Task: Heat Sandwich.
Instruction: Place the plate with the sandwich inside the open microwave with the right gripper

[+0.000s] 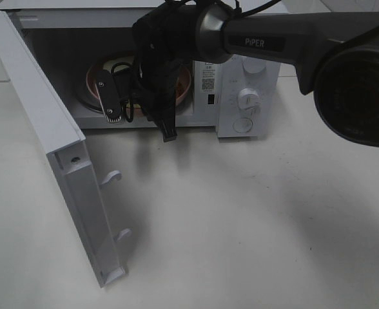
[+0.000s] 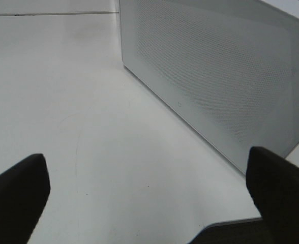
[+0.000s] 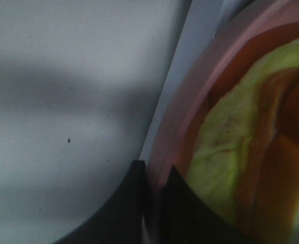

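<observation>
Right wrist view: we see the right pincer (image 3: 155,173) closed down on the rim of a plate (image 3: 190,101), which is pink. One dark finger (image 3: 137,185) lies outside the rim and the other on the inner side, with only the thin edge of the plate between them. The sandwich (image 3: 226,132) lies on that plate, just beside the pinched spot. A yellowish-green layer faces the camera with orange-red filling next to it, and the bread is in frame at the lower right. A pale surface lies beside the plate, but we cannot tell whether it is the oven floor or the table.

From the high camera, the microwave (image 1: 247,71) stands at the back of the table (image 1: 241,225) with its door (image 1: 41,109) swung wide to the left. The right arm (image 1: 273,42) reaches across into the open cavity. The plate sits inside, near the front edge. The arm hides most of it, so we cannot make out the sandwich from this angle.

In the left wrist view, the left pincer (image 2: 145,155) has its fingers spread wide apart. It holds and touches nothing, with bare table beneath it and the dotted face of the door ahead.
</observation>
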Motion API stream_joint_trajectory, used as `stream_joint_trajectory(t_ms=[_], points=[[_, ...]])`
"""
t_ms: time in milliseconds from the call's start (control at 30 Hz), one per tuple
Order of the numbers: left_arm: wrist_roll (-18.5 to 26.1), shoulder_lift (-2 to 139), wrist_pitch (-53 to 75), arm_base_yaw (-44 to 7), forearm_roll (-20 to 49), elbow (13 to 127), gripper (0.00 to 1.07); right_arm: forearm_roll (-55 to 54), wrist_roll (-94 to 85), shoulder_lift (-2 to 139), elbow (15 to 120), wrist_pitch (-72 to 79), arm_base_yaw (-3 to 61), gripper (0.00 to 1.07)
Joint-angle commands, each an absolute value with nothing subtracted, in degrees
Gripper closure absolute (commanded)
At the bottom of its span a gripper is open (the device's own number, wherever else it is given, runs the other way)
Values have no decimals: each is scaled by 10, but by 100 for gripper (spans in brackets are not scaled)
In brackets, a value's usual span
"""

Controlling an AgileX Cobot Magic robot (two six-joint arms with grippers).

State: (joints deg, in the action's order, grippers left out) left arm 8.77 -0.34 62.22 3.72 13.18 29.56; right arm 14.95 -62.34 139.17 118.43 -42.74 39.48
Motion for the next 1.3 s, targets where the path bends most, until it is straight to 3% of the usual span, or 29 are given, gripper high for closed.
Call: stream_joint_trajectory(t_ms=[33,433,600,733,833,867,1000,1167,1300], points=[[88,-12,618,40,137,295,9,161,-634,1398,1201,-411,397,107],[88,-12,618,40,137,295,9,161,-677,1405,1206,-409,397,106],[88,-12,618,40,137,295,9,165,-674,1405,1206,-409,397,100],[88,-12,618,40,137,295,9,165,-655,1405,1206,-411,397,91],[88,-12,618,40,137,295,9,165,-631,1404,1201,-418,396,71],[88,-12,618,40,137,295,9,165,-631,1404,1201,-418,396,71],[88,-12,618,40,137,295,9,160,-620,1379,1163,-411,396,43],[88,-12,618,40,137,295,9,159,-619,1349,1116,-386,395,31],[88,-12,618,40,137,295,9,156,-617,1329,1089,-375,395,29]])
